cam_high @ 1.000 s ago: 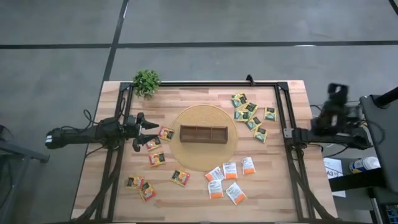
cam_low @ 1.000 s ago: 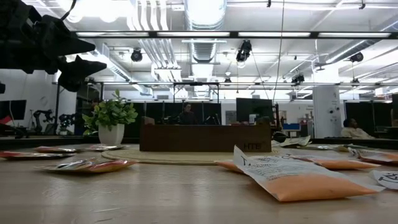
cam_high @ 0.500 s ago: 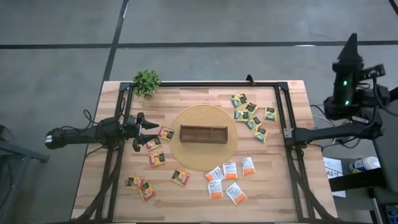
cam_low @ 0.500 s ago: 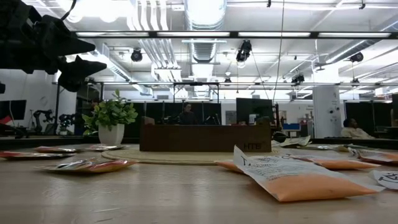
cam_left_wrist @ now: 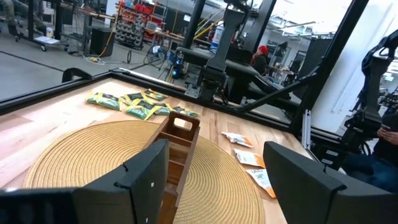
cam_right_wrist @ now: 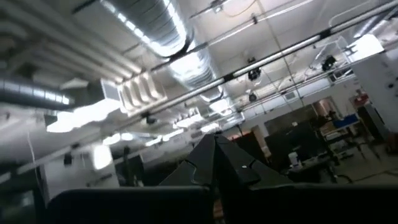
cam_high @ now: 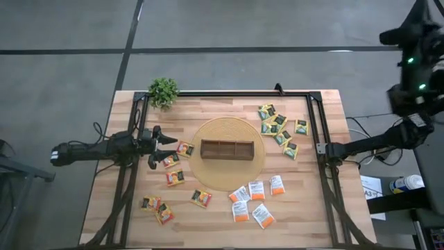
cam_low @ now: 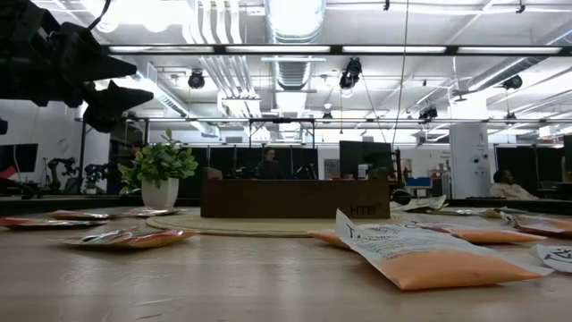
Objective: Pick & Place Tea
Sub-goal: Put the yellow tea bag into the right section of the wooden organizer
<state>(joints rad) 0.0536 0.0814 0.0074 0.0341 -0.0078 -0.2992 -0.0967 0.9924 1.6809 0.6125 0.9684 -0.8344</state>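
Tea sachets lie flat on the wooden table in three groups: green-yellow ones (cam_high: 277,127) at the far right, white-orange ones (cam_high: 253,198) near the front, and yellow-red-black ones (cam_high: 173,167) at the left. My left gripper (cam_high: 170,148) hovers open and empty above the left group, pointing at the brown divided box (cam_high: 227,148). It also shows in its wrist view (cam_left_wrist: 217,186) and in the low view (cam_low: 116,80). My right gripper (cam_high: 416,17) is raised beyond the table's right edge; in its wrist view (cam_right_wrist: 214,146) it is shut, pointing at the ceiling.
The brown box (cam_left_wrist: 177,146) stands on a round woven mat (cam_high: 229,132) at the table's middle. A small potted plant (cam_high: 164,90) stands at the far left corner. A dark frame (cam_high: 316,132) runs along the table's sides. Bare wood lies between the sachet groups.
My right arm has swung upward beside the table's right edge and away toward the far side, its gripper now pointing up at the ceiling. My left gripper and all the sachets have stayed where they were.
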